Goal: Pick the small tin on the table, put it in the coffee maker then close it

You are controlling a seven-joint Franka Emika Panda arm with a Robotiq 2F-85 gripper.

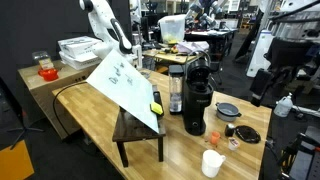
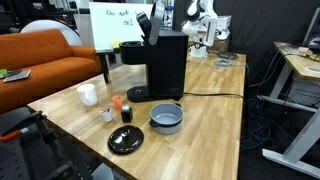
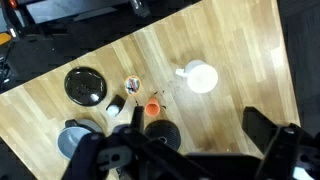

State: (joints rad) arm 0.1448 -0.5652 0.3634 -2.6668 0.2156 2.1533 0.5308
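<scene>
The small tin (image 3: 132, 85) stands on the light wooden table (image 3: 230, 40), between a white cup (image 3: 200, 77) and a black round lid (image 3: 85, 85). It also shows in both exterior views (image 2: 107, 115) (image 1: 233, 143). The black coffee maker (image 2: 160, 65) (image 1: 195, 105) stands mid-table, and its top (image 3: 162, 132) shows at the lower edge of the wrist view. In an exterior view its hinged top looks raised. My gripper (image 3: 198, 121) is open and empty, high above the table. It is apart from the tin, roughly over the spot beside the coffee maker.
Near the tin are a small orange-topped item (image 3: 153, 106), a small black item (image 3: 116, 105) and a grey bowl (image 2: 167, 118). A clear jar (image 1: 177, 90) stands behind the coffee maker. A dark stool (image 1: 140, 130) and a leaning whiteboard (image 1: 125, 85) are on the table.
</scene>
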